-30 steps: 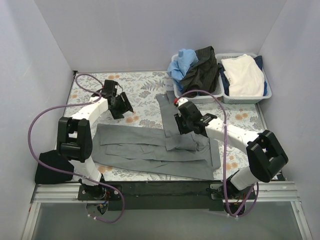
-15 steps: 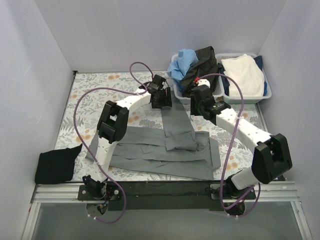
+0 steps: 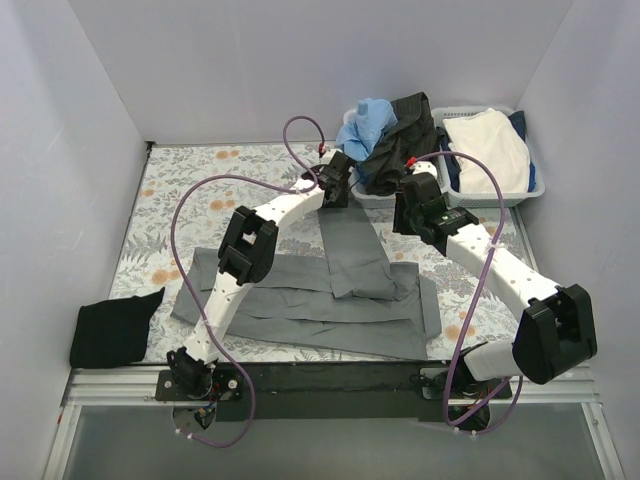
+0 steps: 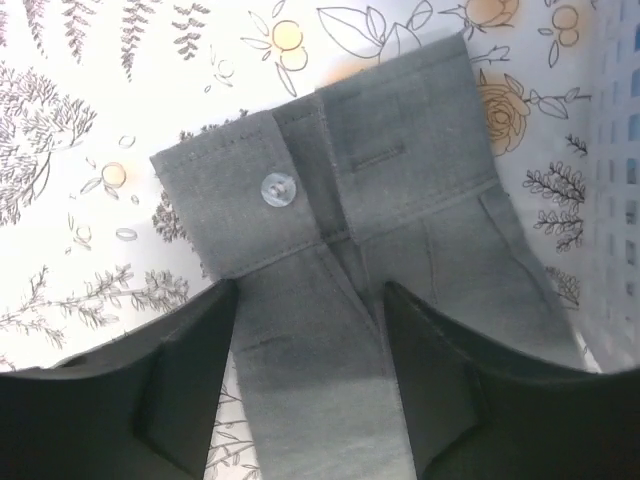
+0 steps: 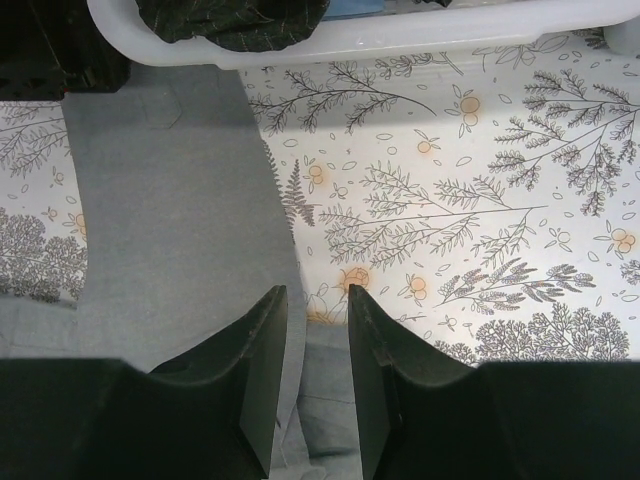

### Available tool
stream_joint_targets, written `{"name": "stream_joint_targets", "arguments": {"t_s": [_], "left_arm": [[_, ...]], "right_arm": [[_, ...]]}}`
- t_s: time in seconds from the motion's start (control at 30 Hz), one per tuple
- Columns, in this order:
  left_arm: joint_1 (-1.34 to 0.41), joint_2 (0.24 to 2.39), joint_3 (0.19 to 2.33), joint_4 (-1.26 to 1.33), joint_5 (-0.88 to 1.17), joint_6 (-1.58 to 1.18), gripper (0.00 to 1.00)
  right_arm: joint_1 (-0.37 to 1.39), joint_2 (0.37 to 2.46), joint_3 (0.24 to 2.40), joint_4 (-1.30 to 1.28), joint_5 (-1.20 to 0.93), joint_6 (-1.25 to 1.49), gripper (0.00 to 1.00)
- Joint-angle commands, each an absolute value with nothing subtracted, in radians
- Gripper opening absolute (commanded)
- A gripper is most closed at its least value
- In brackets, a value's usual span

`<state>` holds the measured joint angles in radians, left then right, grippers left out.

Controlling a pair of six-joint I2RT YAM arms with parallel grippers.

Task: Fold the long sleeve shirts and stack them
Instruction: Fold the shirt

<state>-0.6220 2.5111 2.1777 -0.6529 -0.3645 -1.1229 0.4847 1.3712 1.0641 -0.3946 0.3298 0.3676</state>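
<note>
The grey long sleeve shirt [image 3: 300, 305] lies flat and partly folded across the front of the table. One sleeve [image 3: 350, 240] runs up toward the baskets. Its buttoned cuff [image 4: 277, 187] lies flat just ahead of my left gripper [image 4: 310, 300], which is open with its left jaw at the sleeve's left edge and its right jaw over the middle of the sleeve. In the top view the left gripper [image 3: 335, 190] is at that cuff. My right gripper [image 5: 313, 300] is open by a narrow gap, well above the sleeve's right edge [image 5: 170, 220], with nothing between its jaws. The black long sleeve shirt [image 3: 110, 330] lies folded flat at the front left corner.
Two white lattice baskets stand at the back right. The nearer basket [image 3: 372, 198] holds blue and black cloth, and the other [image 3: 495, 197] holds white cloth. The nearer basket's rim [image 5: 400, 35] is just ahead of the right gripper. The table has a floral cover [image 3: 190, 215].
The left arm has swung from the far left across to the sleeve cuff by the baskets. The right gripper has moved from the shirt body toward the baskets, and the sleeve now lies straighter.
</note>
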Motion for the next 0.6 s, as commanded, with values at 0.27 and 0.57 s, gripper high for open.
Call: {"name": "stream_joint_targets", "arguments": {"t_s": [0.27,0.57], "left_arm": [[-0.640,2.286,1.714,-0.762,-0.584,-1.146,0.00],[-0.640,1.869,1.588,-0.680,-0.542,-1.183,0.00]], "right_arm": [[0.468,1.410,1.080,-0.373,0.279,0.367,0.38],[0.468,1.448,1.089,-0.356,0.198,0.354,0.37]]}}
